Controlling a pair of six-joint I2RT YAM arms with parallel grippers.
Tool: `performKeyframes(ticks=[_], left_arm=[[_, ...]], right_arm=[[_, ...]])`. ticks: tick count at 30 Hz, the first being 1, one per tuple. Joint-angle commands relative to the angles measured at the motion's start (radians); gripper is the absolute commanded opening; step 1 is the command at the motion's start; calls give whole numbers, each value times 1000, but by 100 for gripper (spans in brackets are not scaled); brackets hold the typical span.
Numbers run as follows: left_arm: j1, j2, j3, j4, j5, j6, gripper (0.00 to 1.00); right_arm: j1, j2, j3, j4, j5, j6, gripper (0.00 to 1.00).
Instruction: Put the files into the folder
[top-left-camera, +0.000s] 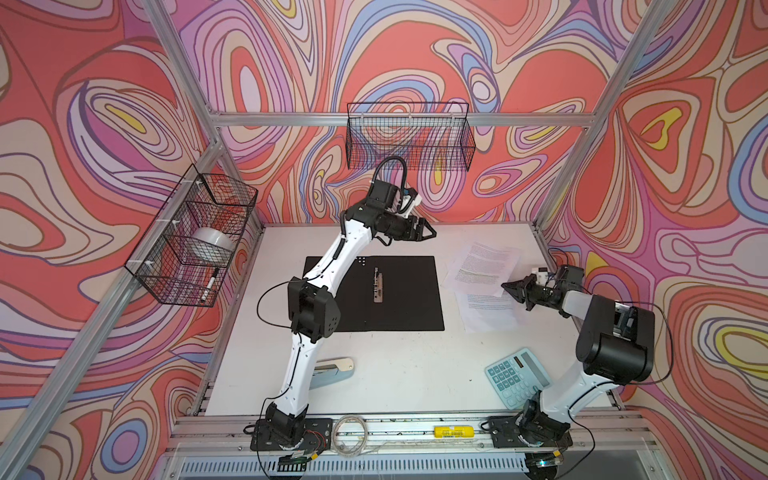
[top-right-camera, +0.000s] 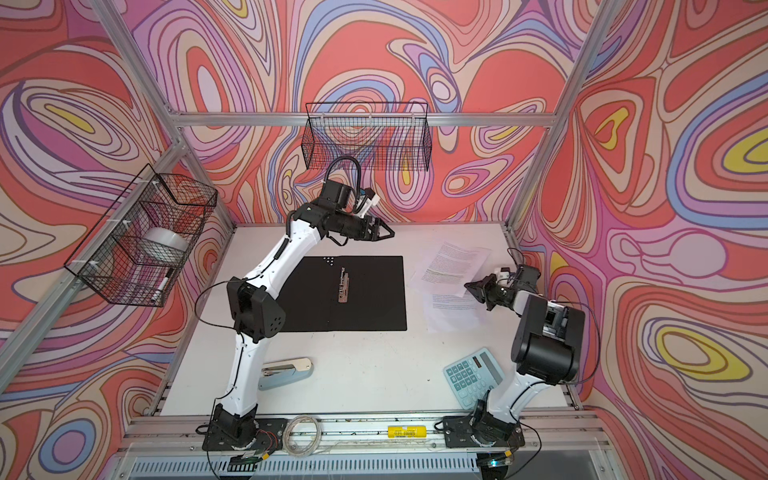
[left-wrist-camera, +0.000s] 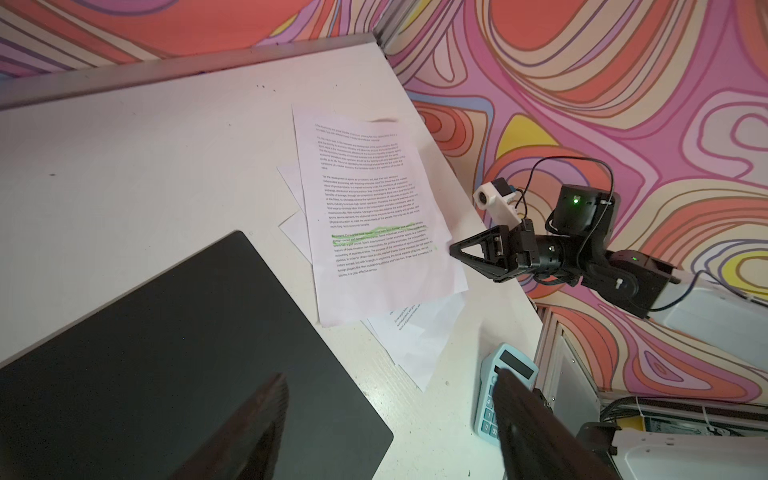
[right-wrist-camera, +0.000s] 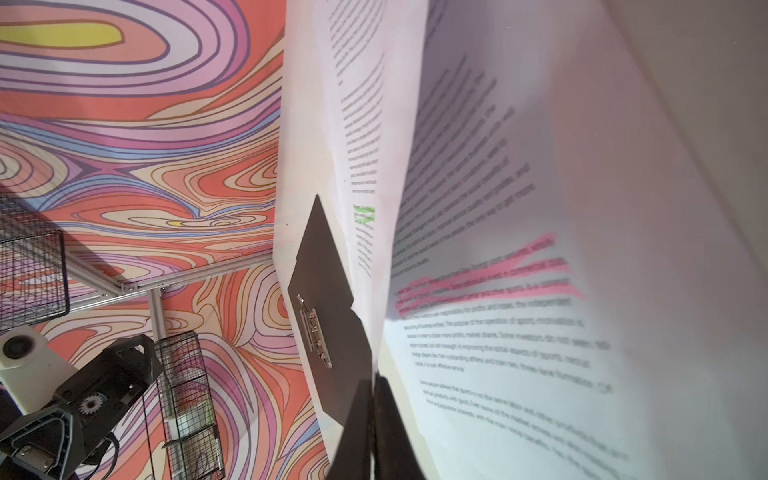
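Since right gripper (top-left-camera: 505, 286) clamps shut on right edge of files (top-left-camera: 484, 262) (sheet edge seemingly pinched), open black folder (top-left-camera: 405, 307) lies flat to its left, metal clip (top-left-camera: 378, 285) running near-to-far; left gripper (top-left-camera: 430, 230) spread, empty, above folder's far edge.

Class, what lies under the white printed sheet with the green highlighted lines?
More white printed sheets poke out beneath that green-marked sheet, including a pink-highlighted sheet. Their number and much of their text are hidden.

Matt black folder (top-left-camera: 399, 299) with shiny metal clip (top-left-camera: 378, 284), thin white paper files (top-left-camera: 484, 262), smooth plastic calculator (top-left-camera: 517, 376)
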Motion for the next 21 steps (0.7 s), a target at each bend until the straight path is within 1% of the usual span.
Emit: performKeyframes(ticks=[1, 4, 12, 21], left_arm=[[20, -45, -55, -95, 31, 13, 78], [60, -86, -106, -103, 53, -1, 78], [145, -181, -243, -80, 80, -17, 77], [177, -219, -294, -114, 62, 19, 77]], right_arm=[[25, -42, 39, -68, -35, -4, 0], [49, -54, 51, -86, -43, 4, 0], [162, -71, 69, -104, -43, 29, 0], [252, -85, 68, -117, -62, 46, 0]])
